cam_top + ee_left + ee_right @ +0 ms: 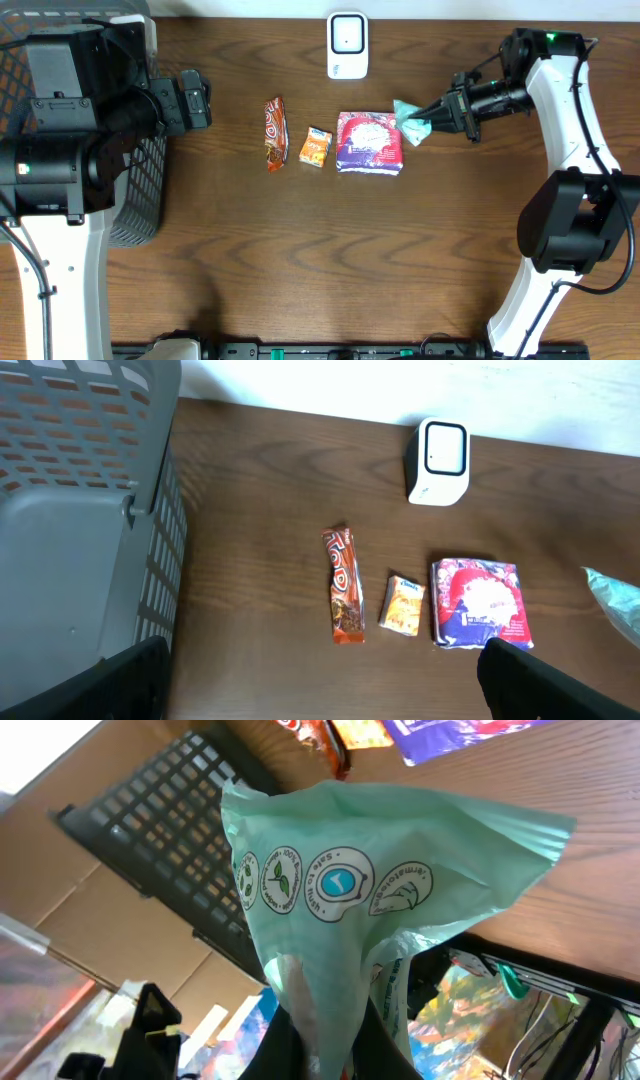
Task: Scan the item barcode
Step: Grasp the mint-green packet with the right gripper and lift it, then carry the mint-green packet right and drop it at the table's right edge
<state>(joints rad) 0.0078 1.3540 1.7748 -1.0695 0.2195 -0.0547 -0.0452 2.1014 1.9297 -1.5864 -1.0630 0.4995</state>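
The right claw (430, 114) is closed tight on a pale green packet (411, 122), pinching one end of it so that the rest sticks out leftward from the tips. From overhead the packet sits just at the upper right corner of a purple and pink pack (369, 143) that lies flat on the tabletop (300, 250); whether the two touch cannot be told. In the right wrist view the green packet fills the middle of the picture, crumpled and fanning out from the dark fingers (283, 1055), with a row of round printed emblems across its face. The white scanner (347, 45) stands at the far edge of the tabletop, well apart from the held packet, to its left and further back. Left of the purple and pink pack, in a loose row, lie a small orange sachet (316, 146) and then a long red and orange bar (274, 133), each apart from its neighbour. The left claw (200, 100) hangs over the left part of the tabletop with its jaws spread wide and nothing between them; its wrist view looks across the row of items with a dark fingertip at each lower corner. A grey mesh basket (140, 190) stands at the left edge, partly under the left arm
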